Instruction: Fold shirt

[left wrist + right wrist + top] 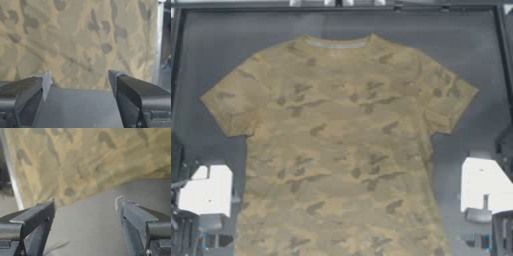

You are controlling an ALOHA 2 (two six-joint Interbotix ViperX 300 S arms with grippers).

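Top view shows most of the shirt (338,145) spread flat on the dark tabletop (471,60), collar away from the arms. The top and wrist views show each released hand, left hand (79,80) and right hand (85,205), beside the shirt's edges.

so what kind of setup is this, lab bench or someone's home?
Most likely a lab teleoperation bench, not a home: a dark table with a raised frame, a camouflage T-shirt laid flat, and open left gripper and right gripper parked at its sides.
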